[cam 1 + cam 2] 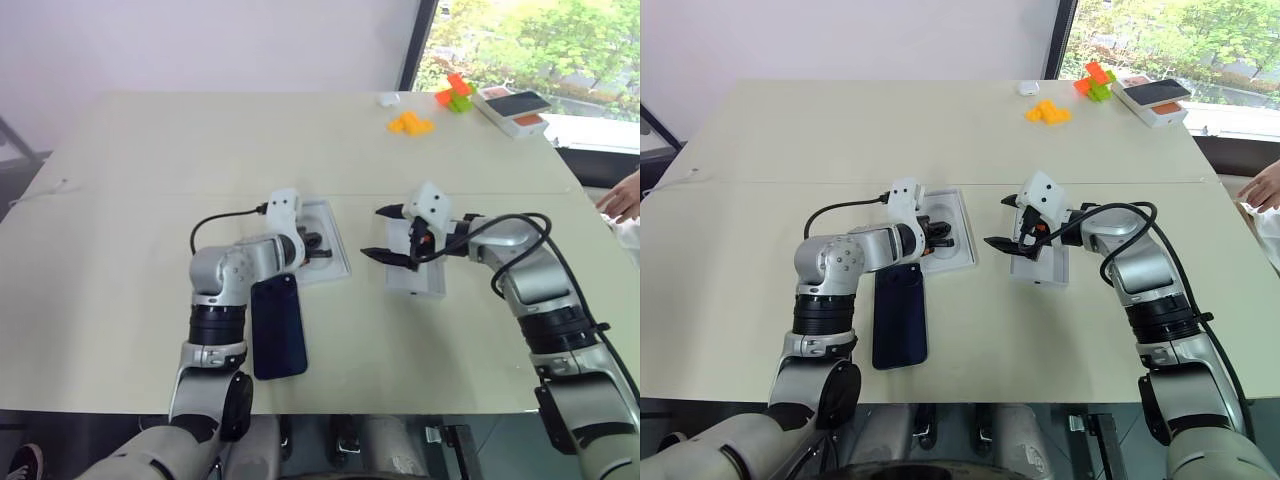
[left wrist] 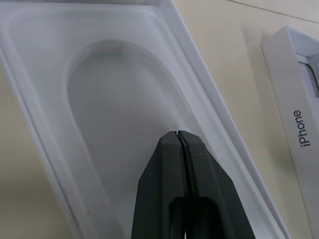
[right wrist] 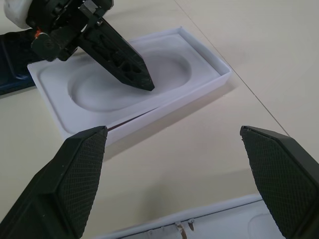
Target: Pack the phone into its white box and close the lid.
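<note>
Dark navy slim glass-slab phone [image 1: 277,327] flat on beige surface [image 1: 150,170], 6 o'clock of closed left end effector [image 1: 318,246]; slippery, rigid — pinch long edges. Right end effector [image 1: 388,232] open, empty.

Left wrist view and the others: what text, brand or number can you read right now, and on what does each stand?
"iPhone": printed on the side wall of the lid, seen in the left wrist view beside the white box.
Box with an orange and dark print at the table's far corner: any lettering is too small to read.
The phone: no readable marking.
</note>
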`<state>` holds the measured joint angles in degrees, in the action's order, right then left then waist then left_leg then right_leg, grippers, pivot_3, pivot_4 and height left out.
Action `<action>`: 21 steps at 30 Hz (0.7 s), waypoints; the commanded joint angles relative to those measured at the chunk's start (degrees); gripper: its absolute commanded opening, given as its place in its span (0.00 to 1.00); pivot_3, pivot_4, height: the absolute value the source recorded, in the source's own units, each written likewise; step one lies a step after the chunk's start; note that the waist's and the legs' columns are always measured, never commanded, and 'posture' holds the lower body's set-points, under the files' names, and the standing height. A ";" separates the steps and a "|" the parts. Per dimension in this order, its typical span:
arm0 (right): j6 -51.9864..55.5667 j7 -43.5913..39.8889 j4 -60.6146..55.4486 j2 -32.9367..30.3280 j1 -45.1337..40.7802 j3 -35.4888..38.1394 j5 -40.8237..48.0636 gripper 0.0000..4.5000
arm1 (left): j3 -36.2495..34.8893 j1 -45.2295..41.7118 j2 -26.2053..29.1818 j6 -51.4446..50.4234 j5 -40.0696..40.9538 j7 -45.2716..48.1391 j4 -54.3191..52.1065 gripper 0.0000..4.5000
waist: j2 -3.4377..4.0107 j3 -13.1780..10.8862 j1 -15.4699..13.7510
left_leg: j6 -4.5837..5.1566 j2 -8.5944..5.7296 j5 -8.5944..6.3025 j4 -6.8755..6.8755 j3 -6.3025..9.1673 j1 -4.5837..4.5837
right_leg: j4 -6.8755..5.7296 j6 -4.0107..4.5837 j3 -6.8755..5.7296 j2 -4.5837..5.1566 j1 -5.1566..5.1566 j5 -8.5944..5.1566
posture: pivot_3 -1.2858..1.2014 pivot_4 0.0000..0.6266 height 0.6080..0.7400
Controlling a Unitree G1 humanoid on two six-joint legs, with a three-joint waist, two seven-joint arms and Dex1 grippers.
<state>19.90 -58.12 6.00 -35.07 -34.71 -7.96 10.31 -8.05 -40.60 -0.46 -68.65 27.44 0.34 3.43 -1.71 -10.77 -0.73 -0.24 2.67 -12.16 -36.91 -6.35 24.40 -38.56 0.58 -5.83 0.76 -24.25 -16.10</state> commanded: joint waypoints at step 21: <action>-0.62 -0.18 -0.86 -0.70 -1.65 1.94 0.77 1.00 | -3.54 0.96 5.54 -17.52 8.31 7.56 -15.76 0.01 | 0.00 0.00 0.08 | -0.09 0.00 0.05 0.00 0.00 0.00 | 0.00 0.00 0.00 0.01 -0.01 0.00 | 0.52 0.24 0.98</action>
<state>19.89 -58.35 6.28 -35.36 -34.88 -7.64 10.37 -12.34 -40.01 4.91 -84.81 35.15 7.14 -10.61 -1.71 -10.77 -0.65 -0.36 2.68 -12.09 -36.90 -6.35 24.40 -38.56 0.58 -5.82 0.77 -24.26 -16.10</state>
